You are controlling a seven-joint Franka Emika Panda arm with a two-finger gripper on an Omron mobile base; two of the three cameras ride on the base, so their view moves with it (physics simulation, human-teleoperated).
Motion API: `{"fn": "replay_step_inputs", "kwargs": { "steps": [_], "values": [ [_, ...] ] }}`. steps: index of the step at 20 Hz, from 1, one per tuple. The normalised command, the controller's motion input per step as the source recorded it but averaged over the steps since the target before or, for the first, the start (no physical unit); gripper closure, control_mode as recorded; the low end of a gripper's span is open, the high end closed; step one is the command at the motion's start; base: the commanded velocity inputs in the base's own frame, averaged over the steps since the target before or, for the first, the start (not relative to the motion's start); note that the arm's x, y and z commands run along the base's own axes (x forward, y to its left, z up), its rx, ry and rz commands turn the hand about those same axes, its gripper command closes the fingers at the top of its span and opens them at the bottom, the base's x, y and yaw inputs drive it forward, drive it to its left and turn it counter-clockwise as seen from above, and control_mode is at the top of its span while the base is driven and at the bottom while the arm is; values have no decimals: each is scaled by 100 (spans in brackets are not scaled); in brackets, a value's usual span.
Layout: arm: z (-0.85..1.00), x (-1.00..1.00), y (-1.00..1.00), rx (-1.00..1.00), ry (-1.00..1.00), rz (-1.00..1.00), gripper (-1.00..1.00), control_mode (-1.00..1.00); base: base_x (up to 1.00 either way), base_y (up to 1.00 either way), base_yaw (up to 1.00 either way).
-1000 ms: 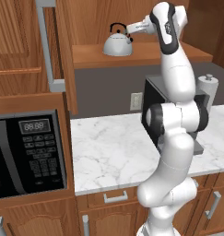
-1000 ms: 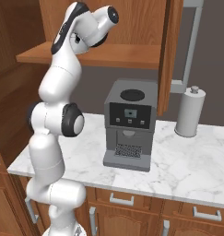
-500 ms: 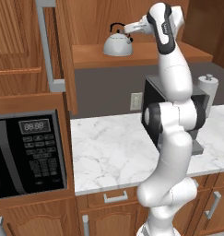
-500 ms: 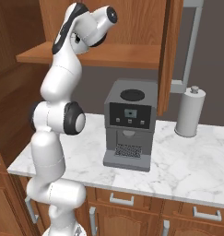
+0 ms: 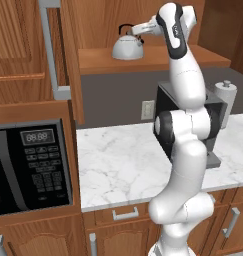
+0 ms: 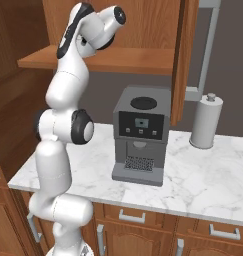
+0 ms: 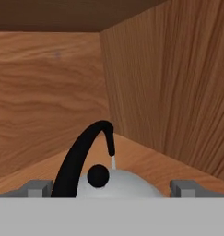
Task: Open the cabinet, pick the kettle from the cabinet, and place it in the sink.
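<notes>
The cabinet (image 5: 143, 60) stands open, its left door (image 5: 23, 45) swung out with a long grey bar handle (image 5: 50, 50). On its shelf sits the silver-white kettle (image 5: 127, 47) with its black arched handle (image 7: 79, 159) and black lid knob (image 7: 98, 175). My gripper (image 5: 138, 31) reaches in from the right, level with the top of the kettle (image 7: 132, 186). In the hand view the gripper (image 7: 112, 187) is open, one fingertip (image 7: 39, 186) on either side of the dome, with nothing gripped. The sink is out of view.
A boxy coffee machine (image 6: 140, 132) and a paper towel roll (image 6: 205, 122) stand on the white marble counter (image 5: 123, 160) below the shelf. A black microwave (image 5: 30, 167) is built in at the left. The cabinet's right door (image 6: 185, 60) hangs open beside the arm. Cabinet walls (image 7: 168, 83) close in behind the kettle.
My hand has moved a little to the left, further into the cabinet and closer to the kettle. The jaws stayed open and the kettle has not moved.
</notes>
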Motion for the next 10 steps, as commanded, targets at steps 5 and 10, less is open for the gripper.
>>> {"fn": "replay_step_inputs", "kwargs": {
  "steps": [5,10],
  "values": [
    [0,13,0,0,0,0,-100,-100,0,0,0],
    [-1,4,0,0,0,0,100,-100,0,0,0]
  ]
}}
